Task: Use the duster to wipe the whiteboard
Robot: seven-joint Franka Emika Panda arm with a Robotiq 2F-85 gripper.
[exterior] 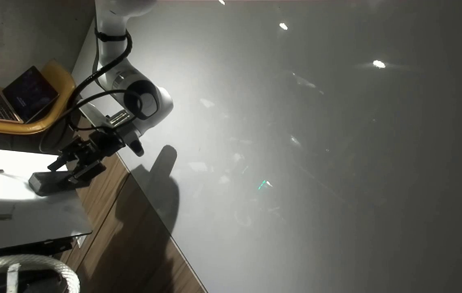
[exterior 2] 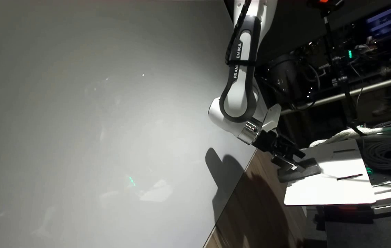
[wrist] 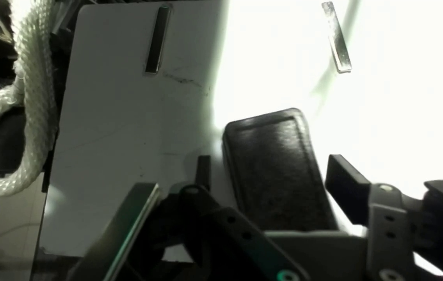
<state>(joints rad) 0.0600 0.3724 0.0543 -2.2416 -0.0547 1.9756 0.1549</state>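
The duster (wrist: 272,144), a dark oblong block with a stitched-looking rim, lies on the small white tabletop (wrist: 104,101). In the wrist view my gripper (wrist: 274,179) straddles it, its jaws apart. A strip of tabletop shows between the duster and the left finger (wrist: 203,171); the right finger (wrist: 346,189) is close against the other edge, and contact there I cannot tell. Both exterior views show the gripper (exterior: 64,172) low over the duster (exterior: 45,183). The whiteboard (exterior: 316,134), huge and glossy grey with faint smudges, spreads beside the arm, also as whiteboard (exterior 2: 105,117).
Two narrow metal strips, one a dark strip (wrist: 158,39) and one a shiny strip (wrist: 337,37), sit on the tabletop. White rope (wrist: 36,97) loops past its edge. Wood panelling (exterior: 133,244) borders the whiteboard. A laptop (exterior: 31,93) rests on a yellow chair (exterior: 62,85).
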